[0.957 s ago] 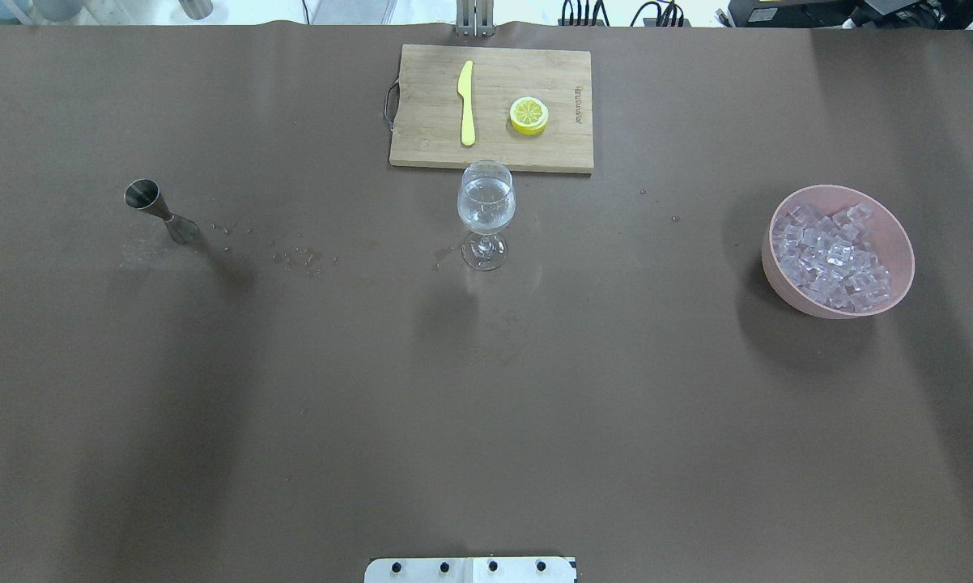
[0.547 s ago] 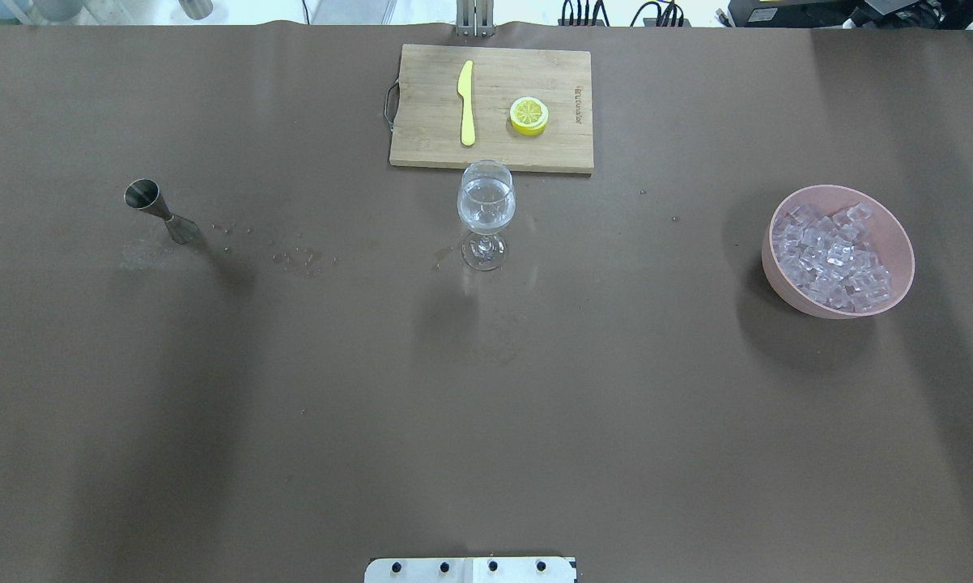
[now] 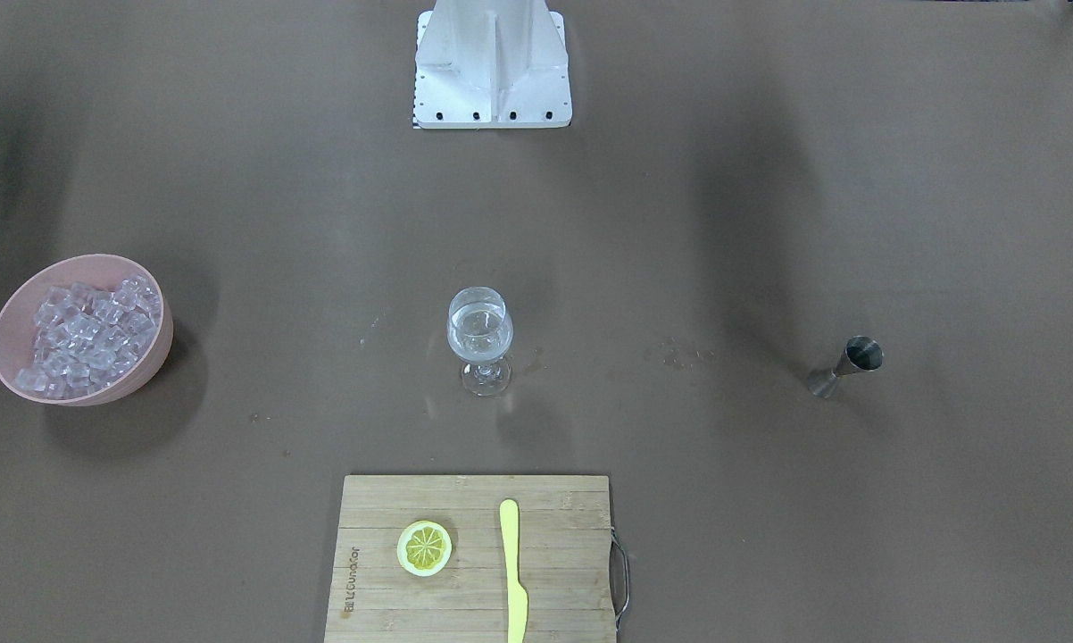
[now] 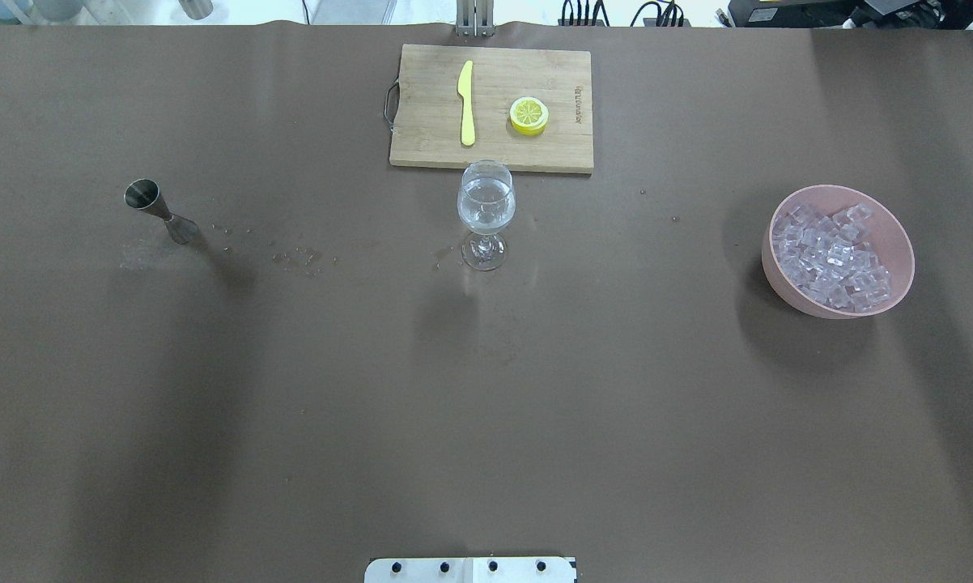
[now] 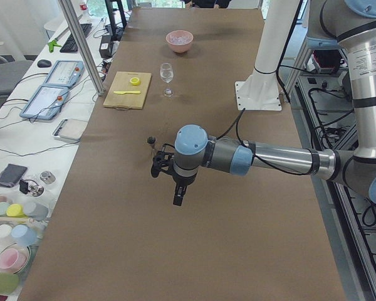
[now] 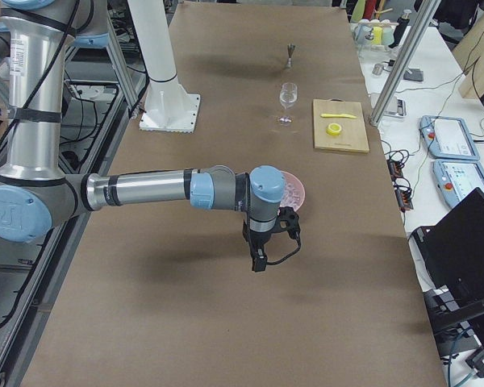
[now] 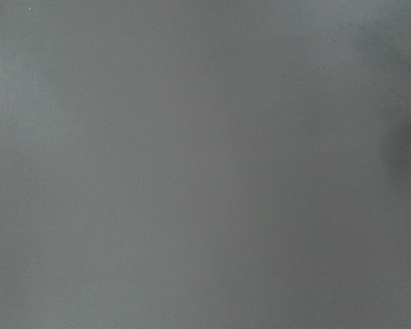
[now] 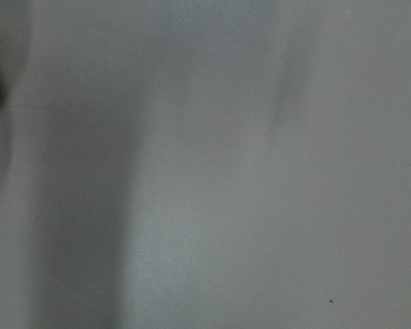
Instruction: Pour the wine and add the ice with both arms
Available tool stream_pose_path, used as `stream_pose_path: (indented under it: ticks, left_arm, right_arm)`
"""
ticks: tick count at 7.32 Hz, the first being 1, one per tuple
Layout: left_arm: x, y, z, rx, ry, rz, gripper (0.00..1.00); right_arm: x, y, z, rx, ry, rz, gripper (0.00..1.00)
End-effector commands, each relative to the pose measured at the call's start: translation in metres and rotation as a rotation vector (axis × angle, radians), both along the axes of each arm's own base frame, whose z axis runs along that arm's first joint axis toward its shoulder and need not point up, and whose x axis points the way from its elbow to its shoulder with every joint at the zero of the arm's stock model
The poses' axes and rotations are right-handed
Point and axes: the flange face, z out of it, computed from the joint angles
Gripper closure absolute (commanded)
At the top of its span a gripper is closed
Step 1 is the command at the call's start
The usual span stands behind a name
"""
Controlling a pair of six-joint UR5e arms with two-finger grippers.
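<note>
At the far left, the left arm (image 5: 269,157) reached out low over the brown table (image 4: 486,405), and the left gripper (image 5: 177,200) pointed down above bare surface; it showed only in the side view, so I could not tell whether its fingers were spread or pressed together. A steel jigger (image 4: 161,212) stood upright near it, with a scatter of droplets (image 4: 296,257) on the table to its right. In the middle stood the wine glass (image 4: 486,212), upright, holding a small amount of clear wine (image 4: 486,202) in its bowl. Just behind it lay a wooden cutting board (image 4: 430,121) carrying a yellow knife (image 4: 466,104) and, to the right of that, a lemon slice (image 4: 528,115), the two apart. Well to the right sat a pink bowl (image 4: 778,283) heaped with the ice (image 4: 833,257). The right arm (image 6: 145,189) stretched out near that bowl, the right gripper (image 6: 259,264) hanging above the table, its fingers likewise impossible to judge from the side view.
</note>
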Motion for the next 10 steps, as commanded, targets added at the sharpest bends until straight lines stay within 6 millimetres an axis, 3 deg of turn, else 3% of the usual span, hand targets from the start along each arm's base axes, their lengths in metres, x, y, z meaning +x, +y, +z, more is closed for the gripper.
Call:
stream_pose_path:
  ticks: [1,4,5,8,10]
  left_arm:
    - [0.0,-0.001,0.003,-0.005,0.0,0.0,0.02]
    - [0.0,-0.006,-0.009,0.022,0.004,-0.001,0.02]
    - [0.0,-0.016,-0.016,0.048,0.004,-0.001,0.02]
    - [0.001,-0.03,-0.048,0.382,0.02,-0.008,0.02]
    - [0.003,-0.056,-0.061,0.411,0.044,-0.055,0.02]
  right_arm:
    - [-0.001,-0.015,-0.019,0.042,0.001,0.001,0.0]
    - [-0.002,-0.03,-0.031,0.098,-0.002,0.002,0.0]
    - [-0.002,-0.028,-0.024,0.084,-0.002,0.008,0.0]
    - [-0.002,-0.023,-0.019,0.071,-0.009,0.008,0.0]
    - [-0.002,-0.023,-0.018,0.068,-0.01,0.008,0.0]
